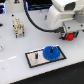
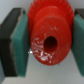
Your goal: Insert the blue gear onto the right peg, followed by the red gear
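Filling the wrist view, the small round bright-red plastic gear [image 2: 48, 36] sits clamped between the teal pads [image 2: 21, 44] of the end effector [image 1: 68, 35], raised above the white counter [image 1: 15, 62]. The flat bright-blue plastic gear [image 1: 51, 53] covers the right peg on the grey black-rimmed plate [image 1: 36, 59]; the peg's dark tip shows through the gear's centre hole.

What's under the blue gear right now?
The blue gear lies on the grey plate, at the end toward the exterior view's right. The peg there shows through the gear's centre hole, so the gear is seated. The hand holds the red gear elsewhere.
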You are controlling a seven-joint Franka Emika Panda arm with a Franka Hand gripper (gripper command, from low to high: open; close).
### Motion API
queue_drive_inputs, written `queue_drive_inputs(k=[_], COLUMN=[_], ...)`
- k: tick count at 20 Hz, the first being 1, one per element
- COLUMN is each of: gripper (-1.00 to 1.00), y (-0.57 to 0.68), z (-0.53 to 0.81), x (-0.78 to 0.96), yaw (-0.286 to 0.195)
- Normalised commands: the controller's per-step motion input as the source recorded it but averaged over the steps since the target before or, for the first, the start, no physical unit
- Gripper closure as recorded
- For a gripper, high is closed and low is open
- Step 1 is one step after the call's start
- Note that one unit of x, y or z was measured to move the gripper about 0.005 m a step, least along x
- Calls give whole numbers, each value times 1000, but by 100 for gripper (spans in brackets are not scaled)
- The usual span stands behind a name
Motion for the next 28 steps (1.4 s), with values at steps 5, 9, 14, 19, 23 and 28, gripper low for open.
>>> queue_drive_inputs(k=[5, 9, 14, 19, 23, 28], gripper=[100, 100, 100, 100, 100, 100], y=[-24, -64, -225, -391, -474, -445], z=[478, 613, 595, 518, 476, 390], x=[72, 259, 409, 498, 521, 528], yaw=[0, 0, 0, 0, 0, 0])
